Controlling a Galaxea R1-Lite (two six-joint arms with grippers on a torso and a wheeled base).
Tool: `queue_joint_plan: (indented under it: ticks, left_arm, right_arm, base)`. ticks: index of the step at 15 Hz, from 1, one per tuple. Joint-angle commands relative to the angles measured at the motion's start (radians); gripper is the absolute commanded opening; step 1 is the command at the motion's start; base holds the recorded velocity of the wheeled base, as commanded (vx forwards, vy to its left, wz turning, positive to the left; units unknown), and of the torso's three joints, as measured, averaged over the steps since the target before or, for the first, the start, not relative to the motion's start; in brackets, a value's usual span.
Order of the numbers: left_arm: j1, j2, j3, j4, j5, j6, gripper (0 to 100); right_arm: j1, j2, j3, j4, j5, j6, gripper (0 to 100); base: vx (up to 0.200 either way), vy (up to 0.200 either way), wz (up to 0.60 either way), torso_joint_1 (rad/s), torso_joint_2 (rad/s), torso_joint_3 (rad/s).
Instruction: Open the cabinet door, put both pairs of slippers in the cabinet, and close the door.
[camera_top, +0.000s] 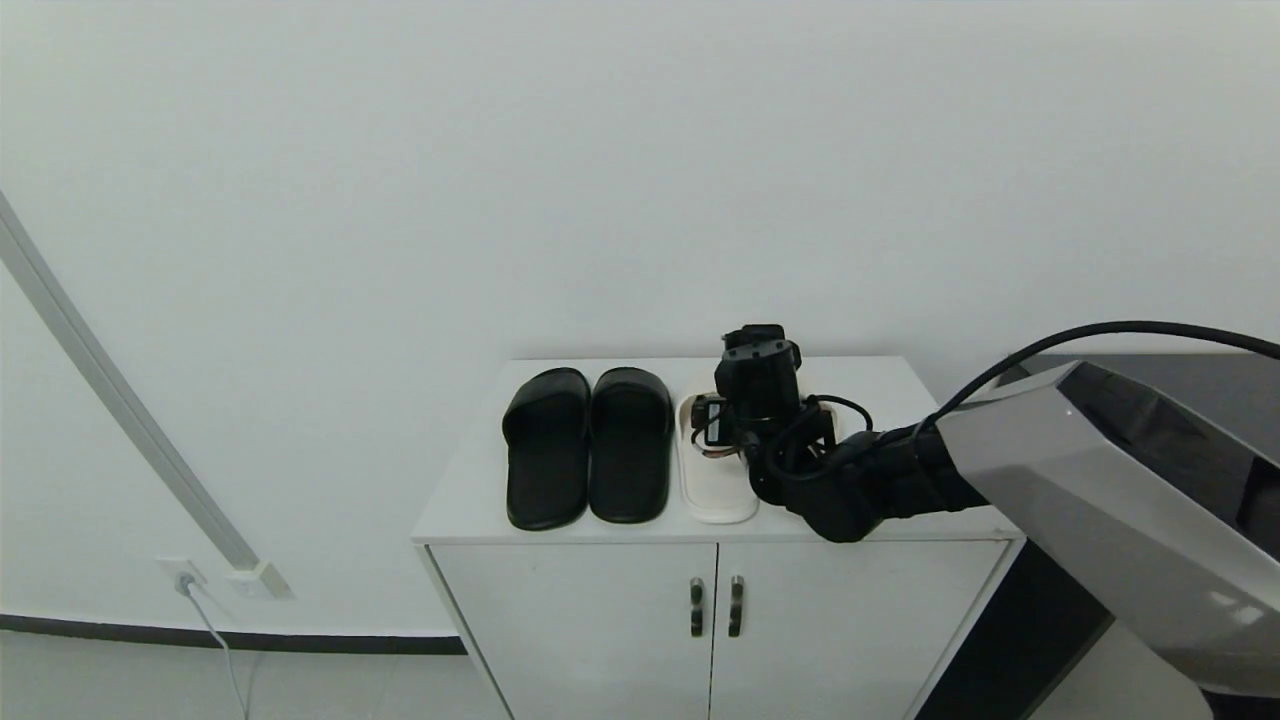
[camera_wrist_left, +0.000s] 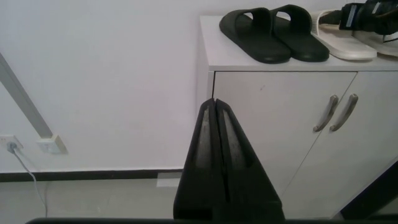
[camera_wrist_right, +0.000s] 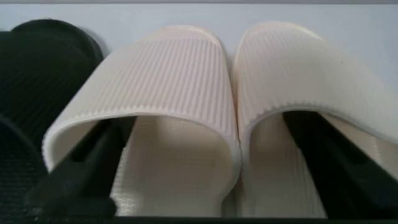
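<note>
**Cabinet** (camera_top: 455, 505): white, low, in the lower centre of the head view, against a plain white wall (camera_top: 640, 150). The left door (camera_top: 580, 630) and right door (camera_top: 850, 620) are both closed. Two dark upright handles (camera_top: 697, 607) sit side by side at the centre seam.

**Black slippers** (camera_top: 630, 445): one pair on the cabinet top, left of centre in the head view. They lie side by side and touching, soles down, with the straps at the wall end.

**White slippers** (camera_top: 715, 485): one pair on the cabinet top, just right of the black pair. The nearer one lies just beside the black pair's right slipper. The other is largely covered by the arm. In the right wrist view their ribbed straps stand side by side, touching.

**Right gripper** (camera_wrist_right: 208, 152): over the white pair, its arm entering from the right edge of the head view. Its claw is spread apart, with one dark finger (camera_wrist_right: 87, 168) under each slipper's strap.

**Left gripper** (camera_wrist_left: 215, 106): held low in front of the cabinet's left corner, off the cabinet. Its claw is pressed together with nothing in it.

**Other**: a grey conduit strip (camera_top: 110, 390) runs diagonally down the wall at the left of the head view. Below it is a socket (camera_top: 180, 575) with a cable (camera_top: 225, 650) hanging from it.
</note>
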Motion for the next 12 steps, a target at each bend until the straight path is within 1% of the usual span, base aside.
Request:
queue_joint_plan:
  ticks: [1, 9, 11, 12]
  left_arm:
    - [0.0, 0.0, 0.0, 0.0, 0.0, 0.0, 0]
    - [0.0, 0.0, 0.0, 0.0, 0.001, 0.0, 0]
    - [0.0, 0.0, 0.0, 0.0, 0.0, 0.0, 0]
    - [0.0, 0.0, 0.0, -0.002, 0.001, 0.001, 0]
  right_arm:
    - [-0.008, 0.015, -0.012, -0.001, 0.0, 0.0, 0]
    - [-0.009, -0.02, 0.017, -0.001, -0.002, -0.017, 0]
    - [-0.003, -0.114, 0.068, -0.001, 0.0, -0.043, 0]
    - [0.009, -0.206, 0.152, -0.001, 0.014, -0.058, 0]
  base:
    - [0.0, 0.0, 0.0, 0.0, 0.0, 0.0]
    - [0.0, 0.0, 0.0, 0.0, 0.0, 0.0]
    - [0.0, 0.0, 0.0, 0.0, 0.0, 0.0]
    - [0.0, 0.0, 0.0, 0.0, 0.0, 0.0]
